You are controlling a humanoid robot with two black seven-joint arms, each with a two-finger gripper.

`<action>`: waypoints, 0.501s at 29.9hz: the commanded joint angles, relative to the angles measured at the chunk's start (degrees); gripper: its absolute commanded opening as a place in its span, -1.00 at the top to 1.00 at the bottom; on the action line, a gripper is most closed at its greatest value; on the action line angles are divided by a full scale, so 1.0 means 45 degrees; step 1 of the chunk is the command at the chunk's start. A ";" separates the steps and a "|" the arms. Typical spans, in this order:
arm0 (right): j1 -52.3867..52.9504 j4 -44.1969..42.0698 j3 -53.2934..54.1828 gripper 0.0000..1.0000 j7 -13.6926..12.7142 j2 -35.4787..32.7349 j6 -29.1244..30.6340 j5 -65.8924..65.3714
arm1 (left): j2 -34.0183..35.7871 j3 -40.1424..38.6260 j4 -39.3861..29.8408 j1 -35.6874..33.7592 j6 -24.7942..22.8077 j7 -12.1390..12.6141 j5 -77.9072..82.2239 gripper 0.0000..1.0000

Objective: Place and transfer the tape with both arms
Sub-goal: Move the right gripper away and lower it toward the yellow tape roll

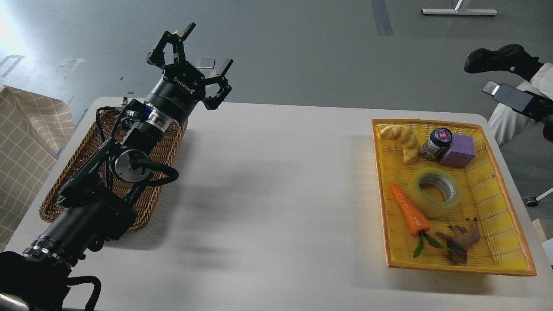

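Observation:
The tape, a yellowish translucent roll with a grey-white core, lies flat in the yellow tray on the right of the table. My left gripper is open and empty, raised above the table's far left edge, far from the tape. Of my right gripper only one black finger shows at the right edge, up and to the right of the tray. Whether it is open or shut cannot be told.
The tray also holds a toy carrot touching the tape, a bread piece, a small jar, a purple block and a brown figure. A wicker basket lies under my left arm. A person's black shoe is beyond the table.

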 commanded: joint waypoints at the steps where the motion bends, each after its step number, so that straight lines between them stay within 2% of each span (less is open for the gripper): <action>1: -0.0258 0.0057 -0.0315 -1.00 -0.0034 -0.0020 0.0005 -0.1417 | 0.0015 0.0000 0.0000 0.0009 0.0000 -0.0001 0.0000 -0.95; 7: -0.0590 0.0038 -0.1058 -1.00 -0.0054 0.0195 0.0005 -0.3644 | 0.0074 0.0000 0.0000 0.0009 0.0000 0.0000 0.0000 -0.95; 15: -0.1118 -0.0021 -0.1390 -0.98 -0.0054 0.1289 0.0005 -0.6184 | 0.0093 -0.0020 -0.0019 0.0009 0.0000 -0.0001 0.0000 -0.95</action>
